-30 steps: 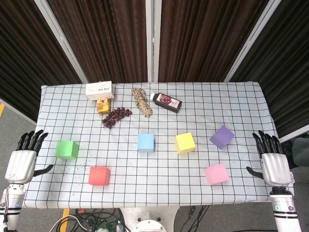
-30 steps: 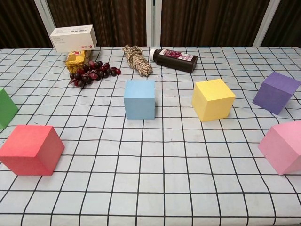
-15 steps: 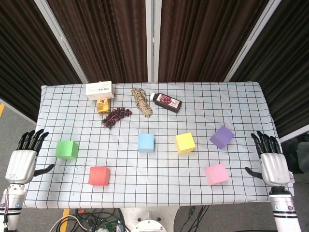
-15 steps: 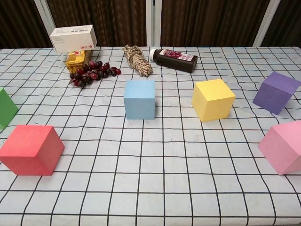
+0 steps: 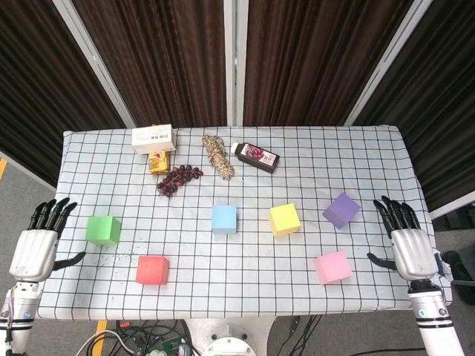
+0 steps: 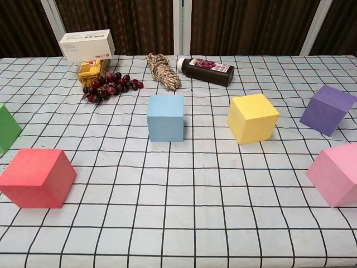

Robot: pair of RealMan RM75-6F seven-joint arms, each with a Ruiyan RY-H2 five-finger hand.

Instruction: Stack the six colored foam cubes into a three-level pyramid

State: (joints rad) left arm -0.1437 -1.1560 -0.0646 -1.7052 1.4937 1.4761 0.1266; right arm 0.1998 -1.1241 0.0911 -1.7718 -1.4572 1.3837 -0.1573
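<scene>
Pink cube (image 5: 332,267) — beside right hand (image 5: 411,251), apart

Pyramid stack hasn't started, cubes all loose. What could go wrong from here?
1. The right hand sits close to the pink cube and purple cube; reaching inward may knock either.
2. The green cube and red cube lie far from the others, so the left hand needs long carries.
</scene>
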